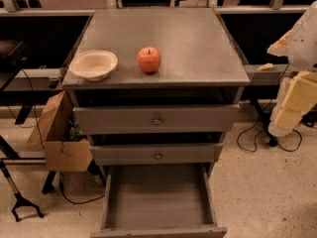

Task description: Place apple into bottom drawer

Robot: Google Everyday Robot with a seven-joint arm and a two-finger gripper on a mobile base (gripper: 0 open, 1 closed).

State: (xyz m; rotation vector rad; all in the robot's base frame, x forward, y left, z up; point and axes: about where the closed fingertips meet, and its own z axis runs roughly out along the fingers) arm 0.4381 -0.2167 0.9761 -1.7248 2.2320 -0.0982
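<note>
The small orange-red apple [149, 59] sits on the grey cabinet top [198, 43], near its front edge and left of centre. The bottom drawer [158, 228] is pulled out below the two upper drawers, and its grey tray has nothing in it. My gripper [291, 108] hangs at the far right of the view, off to the right of the cabinet well above the height of its top. It is well apart from the apple and holds nothing that I can see.
A shallow cream bowl [93, 64] sits left of the apple on the top. The two upper drawers [157, 119] with brass knobs are closed. A cardboard box [59, 138] stands on the floor at the left, and cables [262, 143] lie at the right.
</note>
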